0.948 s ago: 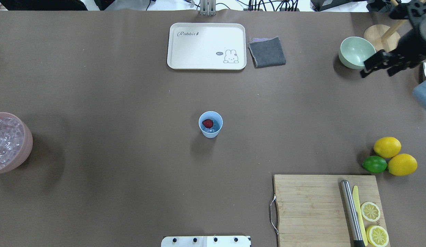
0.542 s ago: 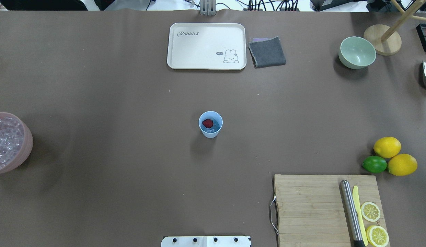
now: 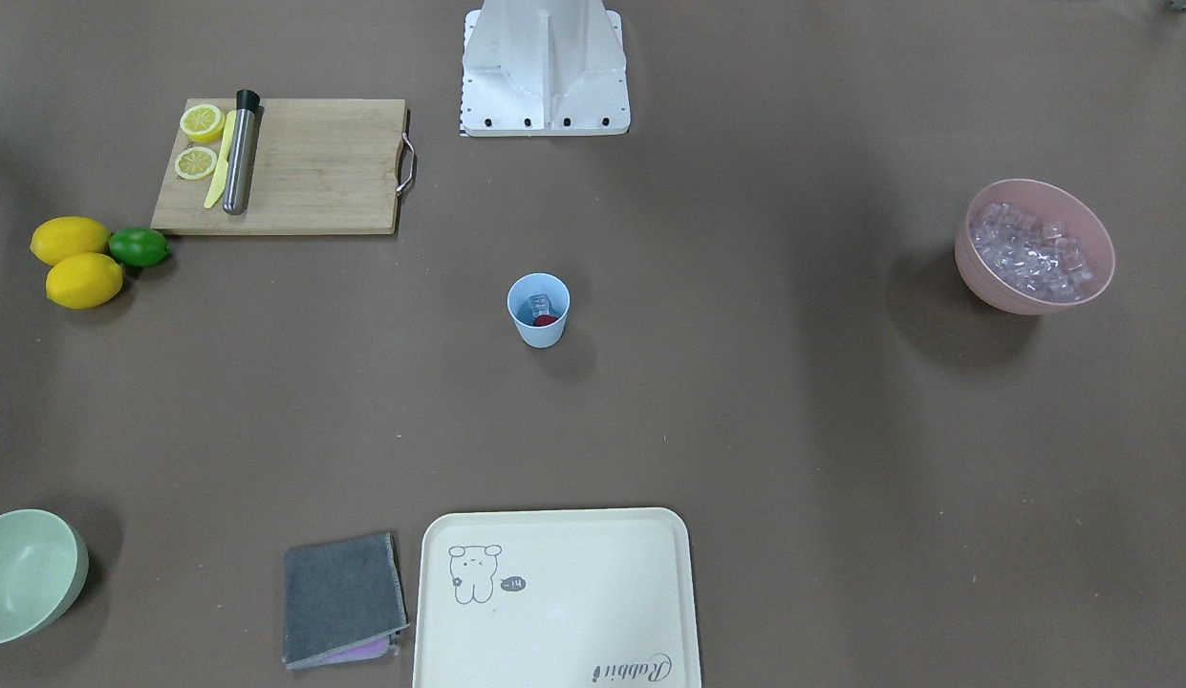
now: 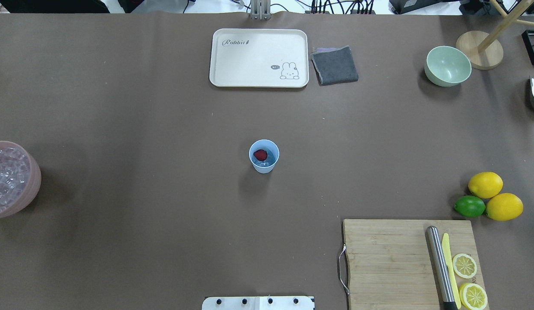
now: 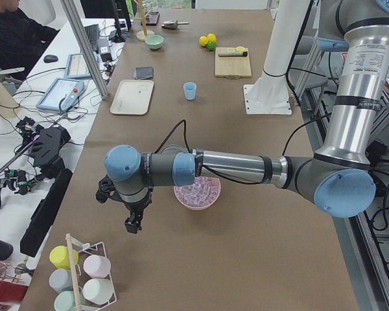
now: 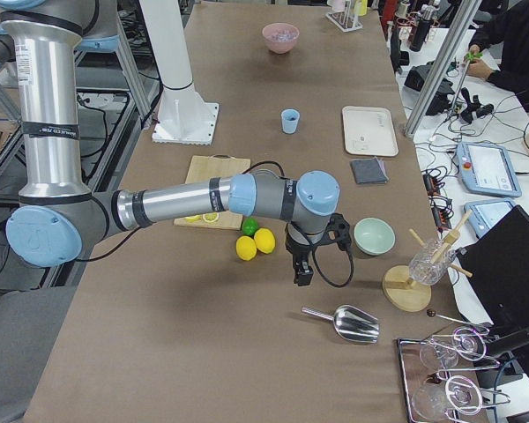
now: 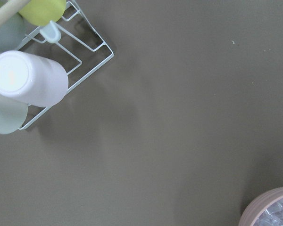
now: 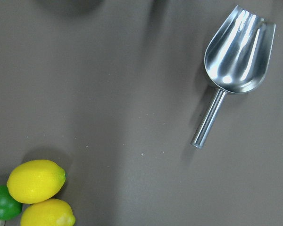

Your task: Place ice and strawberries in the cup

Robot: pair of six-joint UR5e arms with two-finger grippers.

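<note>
Brown sheeting covers the table (image 4: 163, 129); I cannot tell whether left end effector (image 5: 131, 224) or right end effector (image 6: 301, 277) is clenched.

Blue cup (image 4: 264, 156) upright mid-bench, strawberry (image 4: 260, 154) inside on ice (image 4: 264, 163). More ice in the pink bowl (image 3: 1035, 258).

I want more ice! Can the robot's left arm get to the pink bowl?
Probably yes. The left pincer hangs over bare table close beside the pink bowl. Nothing stands between them, and the ice lies uncovered.
</note>
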